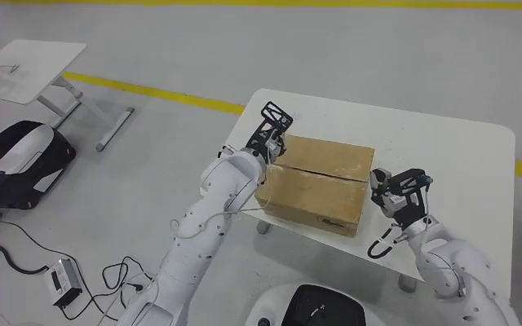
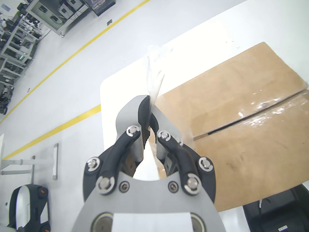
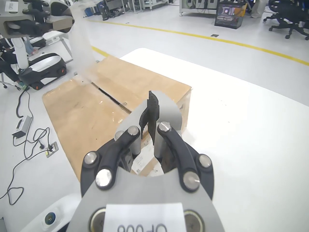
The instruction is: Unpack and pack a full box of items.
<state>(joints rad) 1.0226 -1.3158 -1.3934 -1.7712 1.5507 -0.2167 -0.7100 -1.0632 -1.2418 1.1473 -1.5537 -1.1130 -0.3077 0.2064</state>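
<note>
A brown cardboard box (image 1: 314,183) lies on the white table (image 1: 457,155), its two top flaps meeting at a dark seam (image 2: 243,119). My left gripper (image 2: 150,102) hangs above the box's left end, shut on a strip of clear tape (image 2: 154,78) that runs down to the seam. From the right wrist view the same tape (image 3: 80,42) stretches from the left gripper (image 3: 68,22) down to the box (image 3: 79,119). My right gripper (image 3: 151,112) is shut with nothing in it, just off the box's right end (image 1: 400,189).
The table's right half (image 3: 241,121) is bare white surface. The box sits near the table's front edge. On the floor lie cables (image 3: 26,146) and a low wheeled base (image 3: 45,69); a second small table (image 1: 37,69) stands far to the left.
</note>
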